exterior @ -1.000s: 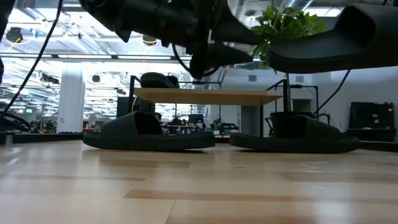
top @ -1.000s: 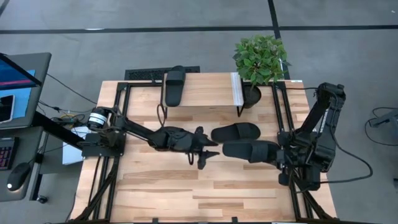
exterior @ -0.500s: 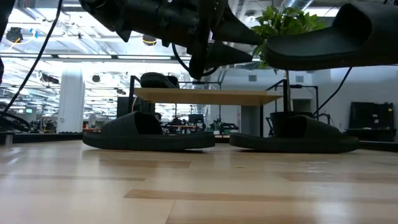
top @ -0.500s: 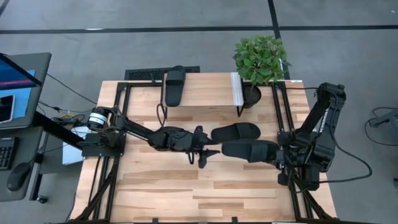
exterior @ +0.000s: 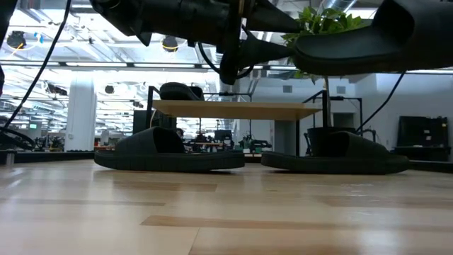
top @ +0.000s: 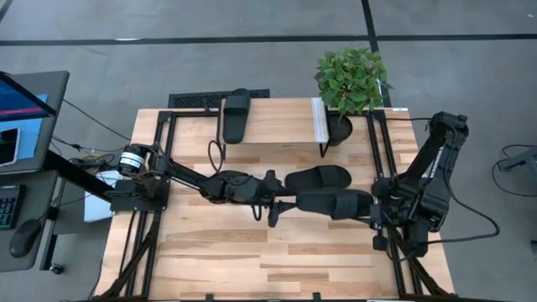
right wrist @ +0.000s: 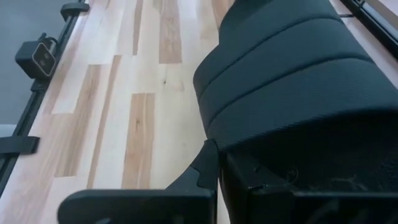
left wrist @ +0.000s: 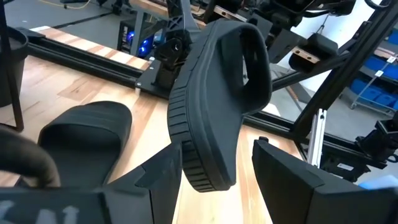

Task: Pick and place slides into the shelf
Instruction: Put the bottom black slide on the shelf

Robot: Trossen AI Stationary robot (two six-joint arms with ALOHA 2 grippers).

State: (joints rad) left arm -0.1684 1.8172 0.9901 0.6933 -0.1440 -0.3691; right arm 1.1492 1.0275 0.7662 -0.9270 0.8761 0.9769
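Note:
One black slide lies on the low shelf at its left end. Two more slides rest sole-down on the table; the high view shows one of them. A fourth slide hangs above the table with my right gripper shut on it. My left gripper is open at mid-table, and its fingers stand on either side of that slide's free end. My right gripper holds the lifted slide at the end nearest the table's right edge, below the strap. It comes from the right, slanting down. The slide itself hides the place of contact. The slide is clear of the table, rolled onto its side and pointing at my left gripper.
A potted plant stands at the shelf's right end. Black frame rails run along both sides of the table. Bare planks lie toward the near edge. A desk with a monitor stands off the left.
My right gripper has rolled, turning the held slide further onto its side, and its free end has come slightly closer to my left gripper. My left gripper has tipped its fingers upward around that end and has stayed open.

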